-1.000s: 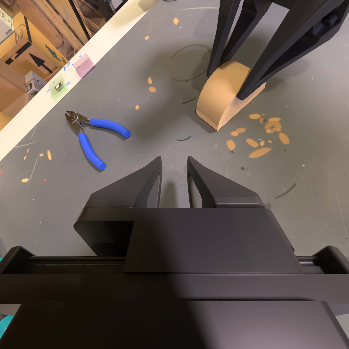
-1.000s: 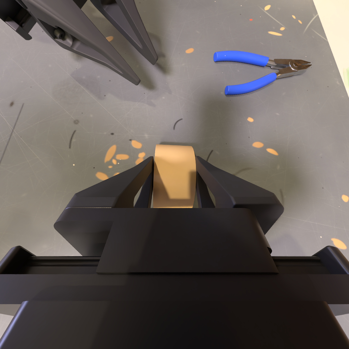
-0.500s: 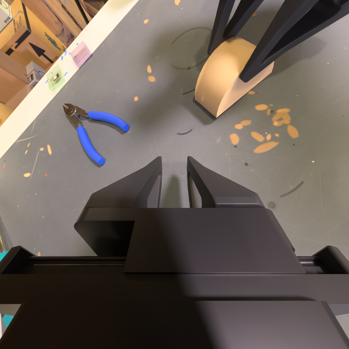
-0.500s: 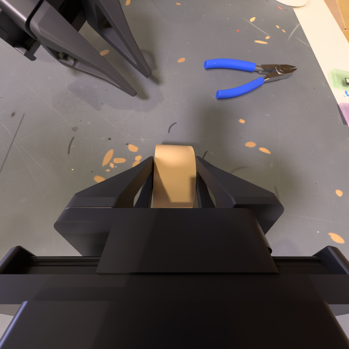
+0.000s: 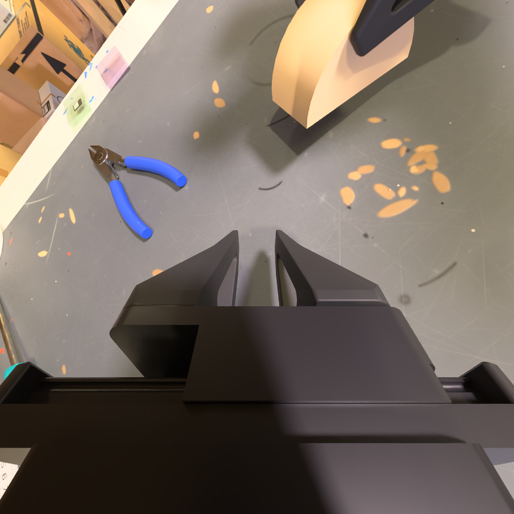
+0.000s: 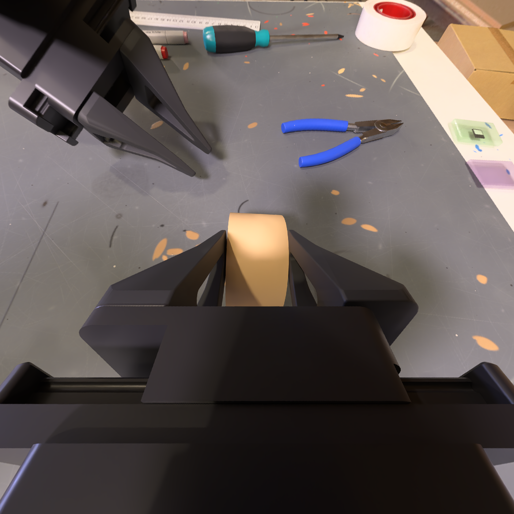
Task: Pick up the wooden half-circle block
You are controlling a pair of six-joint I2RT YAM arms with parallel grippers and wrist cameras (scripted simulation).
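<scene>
The wooden half-circle block (image 6: 257,258) is tan, with its curved face up. My right gripper (image 6: 257,232) is shut on it, one finger on each flat side. In the left wrist view the block (image 5: 319,69) hangs above the grey table with its shadow below it, and a right gripper finger (image 5: 383,27) presses on its flat face. My left gripper (image 5: 256,232) is empty, its jaws a narrow gap apart, low over the table. It also shows in the right wrist view (image 6: 201,164), to the far left of the block.
Blue-handled pliers (image 5: 130,189) (image 6: 333,139) lie on the grey table. A teal screwdriver (image 6: 236,39), a ruler (image 6: 194,20), a marker (image 6: 167,36) and a white tape roll (image 6: 389,25) lie at the far end. Green (image 6: 475,132) and purple (image 6: 492,172) tiles sit on the cream edge.
My right gripper has risen with the block, which has left the table; its shadow now lies clear beneath it. My left gripper has moved a little.
</scene>
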